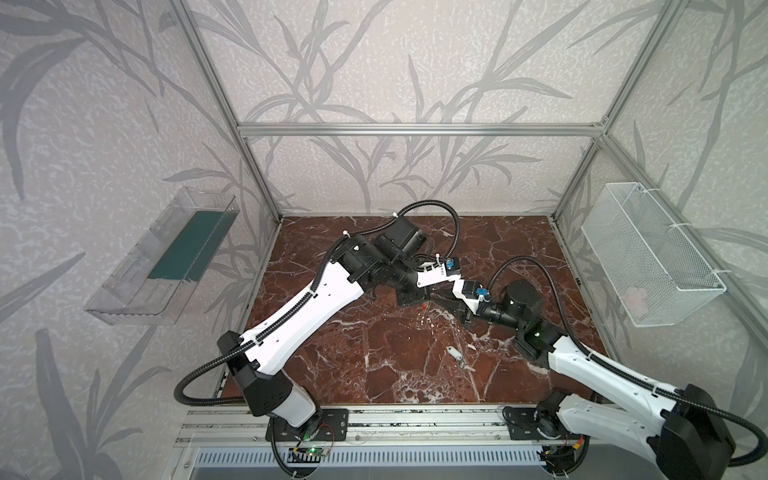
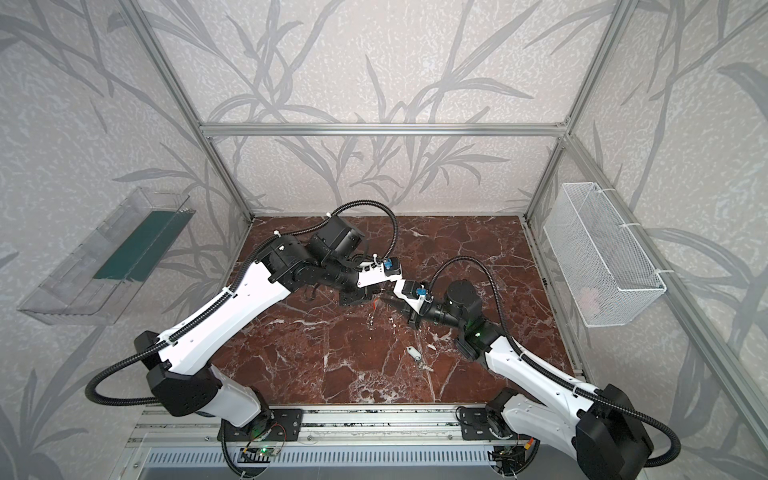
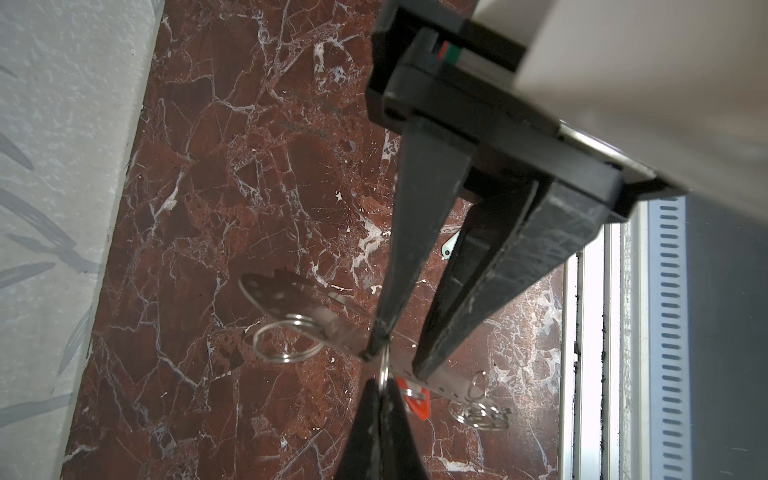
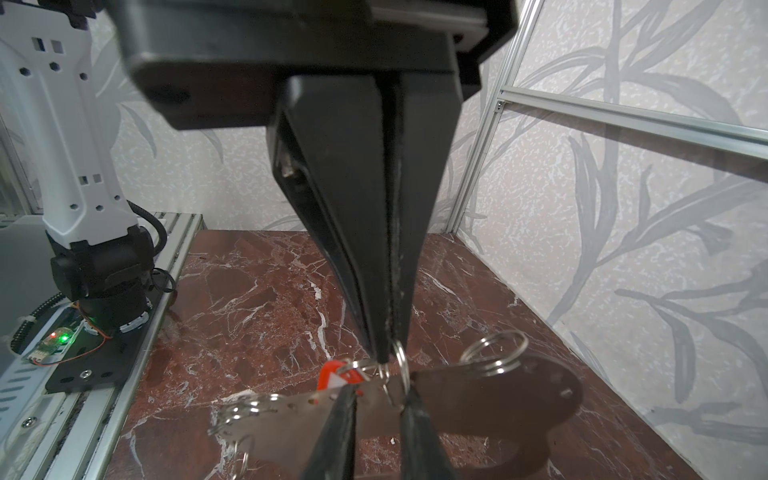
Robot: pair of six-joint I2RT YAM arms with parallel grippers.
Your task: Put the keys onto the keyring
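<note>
1. Left wrist view: the left claw [image 3: 397, 363] is clenched on a thin wire ring at the edge of the keyring [image 3: 282, 291], a flat grey metal plate. It holds the plate clear of the marble table [image 3: 249, 166], probably so the edge holes are open to the other arm.
2. Right wrist view: the right claw [image 4: 386, 357] stands open at the plate's edge, next to the wire ring.
3. The red key [image 4: 334, 374] hangs just beside that ring, its tag against the metal. Whether it is fully threaded cannot be told.
4. One spare ring stands up from the plate's far end.
5. Both top views show the white key [image 1: 455, 353] lying alone on the table, well apart from both claws and not yet hung. It looks set to be the next pickup.
</note>
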